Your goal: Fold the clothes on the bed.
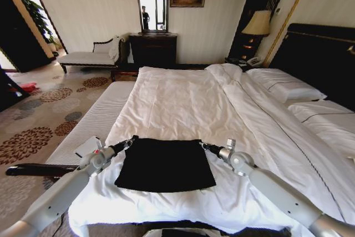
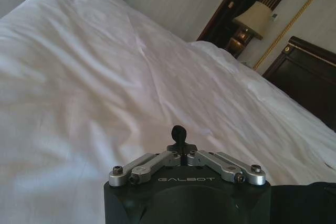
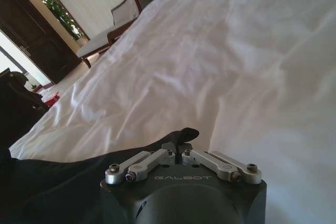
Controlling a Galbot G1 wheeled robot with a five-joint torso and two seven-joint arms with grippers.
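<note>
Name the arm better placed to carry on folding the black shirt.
Neither clearly: left hand and right hand each pinch a far corner of the black T-shirt on the bed; probably both together.

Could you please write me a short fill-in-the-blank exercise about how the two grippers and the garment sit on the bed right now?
1. The black soft-fabric T-shirt lies on the large bed's ____ duvet.
2. The left gripper is at the garment's far ____ corner.
3. The right gripper, fingers shut, pinches the garment's far ____ corner.
4. Both grippers hold the shirt's edge that is ____ from the robot.

Missing words: white; left; right; farthest
</note>
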